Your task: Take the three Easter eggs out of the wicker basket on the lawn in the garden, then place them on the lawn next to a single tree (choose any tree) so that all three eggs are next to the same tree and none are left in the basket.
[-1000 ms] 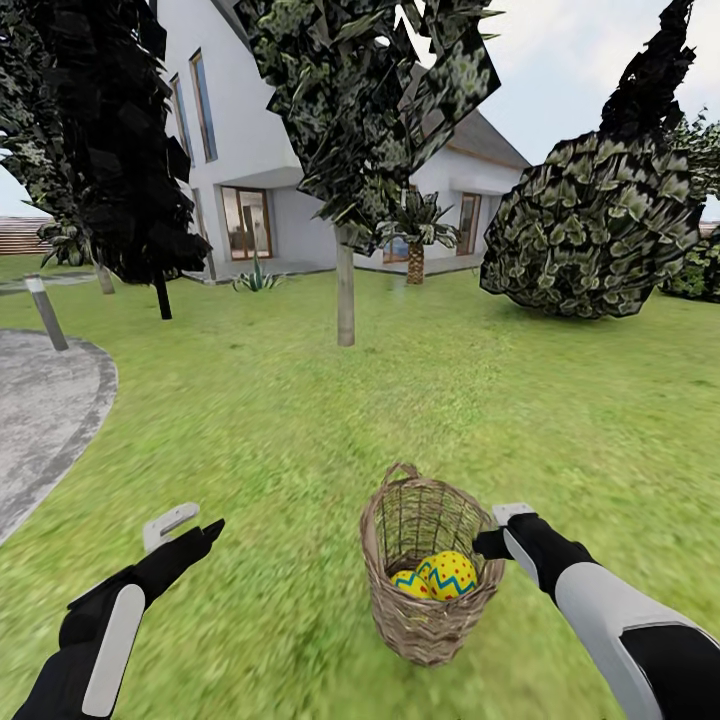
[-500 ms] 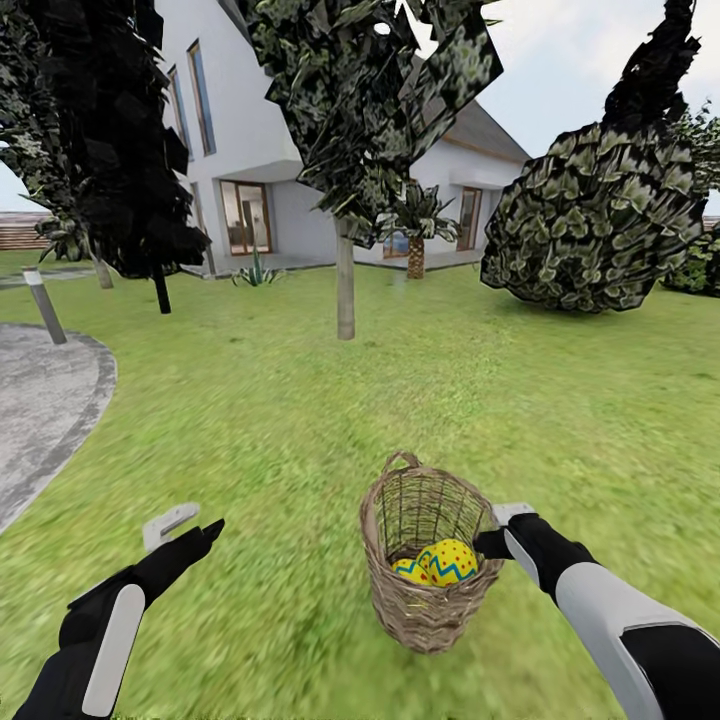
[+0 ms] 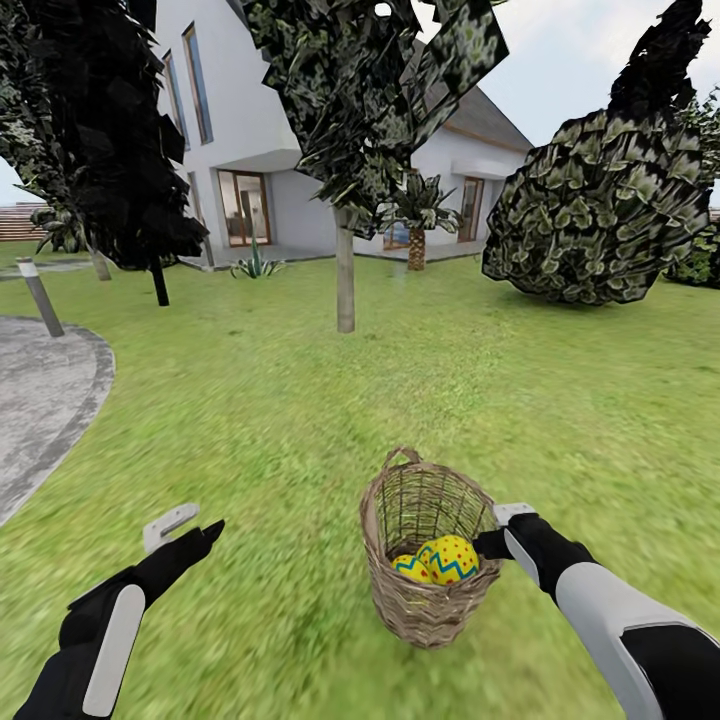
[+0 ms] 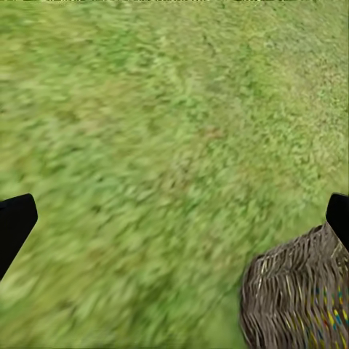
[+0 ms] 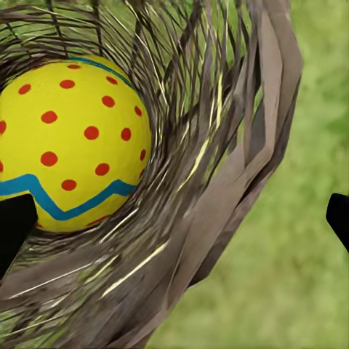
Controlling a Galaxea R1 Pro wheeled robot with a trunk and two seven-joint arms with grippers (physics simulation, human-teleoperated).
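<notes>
**Basket in reach, eggs not yet lifted**

Far left, grey paving curving in with a short post beside it, well away from the work. Behind that, a near-black tree on a thin dark stem, not the one to aim for. Nearer, left hand hanging low over bare lawn, fingers spread wide in the wrist view and holding nothing, parked clear of the basket, probably to leave room for the other arm.

Centre now: pale straight trunk of the tree standing on open grass straight beyond the basket, white house behind. A fair choice for the drop spot, with nothing but lawn lying between.

Wicker basket sitting upright on the grass, small loop handle at its far rim. Easter eggs nestled at the bottom, two plainly visible, a third not made out. Right hand straddling the rim, one finger over the inside, the other outside the weave; in its wrist view, fingers wide with the twig wall between them, not closed on anything.

Likely obstacle: the tall woven wall itself, calling for a reach over the rim. Far right, big round bush, well off the route.
</notes>
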